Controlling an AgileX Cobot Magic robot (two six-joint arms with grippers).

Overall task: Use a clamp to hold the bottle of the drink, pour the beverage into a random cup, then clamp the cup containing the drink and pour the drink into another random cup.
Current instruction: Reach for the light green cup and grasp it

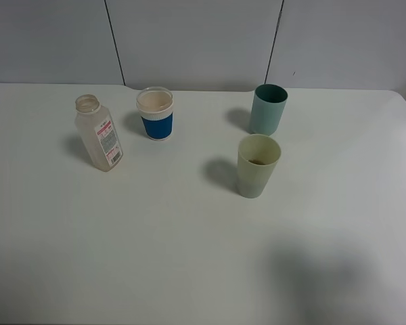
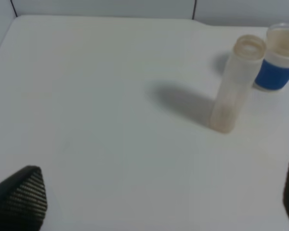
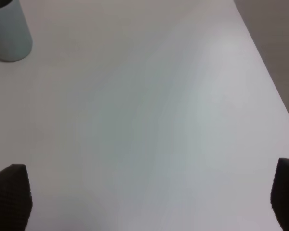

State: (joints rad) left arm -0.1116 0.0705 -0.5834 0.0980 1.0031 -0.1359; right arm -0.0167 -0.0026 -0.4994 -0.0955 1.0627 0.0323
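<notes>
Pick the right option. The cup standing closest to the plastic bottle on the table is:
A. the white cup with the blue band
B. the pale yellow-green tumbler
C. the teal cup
A: in the high view the white cup with the blue band stands just beside the bottle, and the left wrist view shows the two close together as well.

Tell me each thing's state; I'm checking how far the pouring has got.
Bottle: upright, uncapped, looks empty.
Yellow-green cup: upright, some brown drink at bottom.
Teal cup: upright, inside too dark to tell.
Blue-banded cup: upright, open.
Left gripper: open, empty.
Right gripper: open, empty.
</notes>
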